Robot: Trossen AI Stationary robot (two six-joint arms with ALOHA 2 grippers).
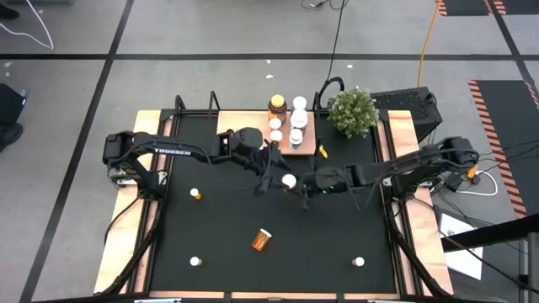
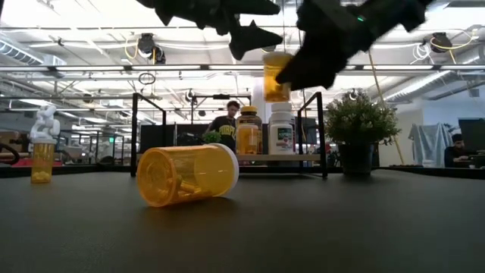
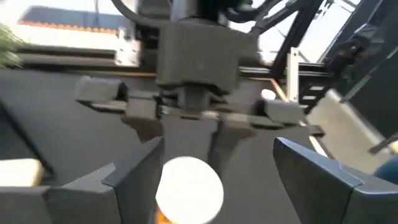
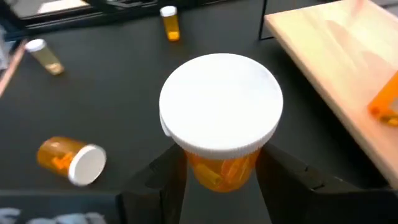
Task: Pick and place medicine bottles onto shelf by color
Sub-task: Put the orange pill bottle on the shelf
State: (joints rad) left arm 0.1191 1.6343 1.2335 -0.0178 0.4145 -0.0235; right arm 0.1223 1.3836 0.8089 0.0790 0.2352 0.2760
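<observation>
An orange medicine bottle with a white cap [image 4: 221, 102] hangs above the middle of the black mat, with my right gripper [image 4: 221, 171] shut on it. In the low view this bottle [image 2: 276, 76] hangs high above the mat. My left gripper [image 3: 217, 152] faces it from the table's left, open, its fingers standing on either side of the cap [image 3: 189, 190] without touching. The shelf [image 1: 305, 143], a light-wood board at the mat's far edge, carries several white bottles [image 1: 296, 120] and an amber jar [image 1: 277, 106]. My right gripper pinches the bottle's orange body [image 4: 217, 168] just under the white cap between its two fingers [image 4: 158, 177]. The fingers come from the table's right, slanting down. The bottle stands upright in the hold, lifted clear of the mat.
An orange bottle [image 1: 262, 240] lies on its side on the near mat. Small upright bottles stand at the left [image 1: 195, 194], near left [image 1: 195, 262] and near right [image 1: 359, 262]. A potted plant [image 1: 352, 111] stands right of the shelf. A small orange thing [image 1: 322, 151] shows just off the shelf's near right corner.
</observation>
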